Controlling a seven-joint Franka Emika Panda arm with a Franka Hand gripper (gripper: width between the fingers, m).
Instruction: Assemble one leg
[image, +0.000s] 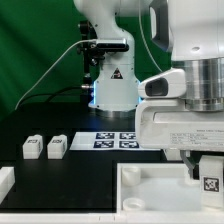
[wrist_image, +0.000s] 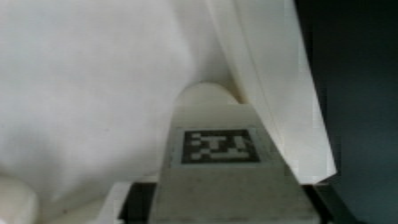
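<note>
Gripper is closing on 1 leg over the tabletop panel at the exterior view's near right, looks like the insertion step. 2 spare legs are lying far left; next move needs socket alignment, then a straight push down.

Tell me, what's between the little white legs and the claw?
The marker board lies between the legs and the claw; the exterior view shows it.
</note>
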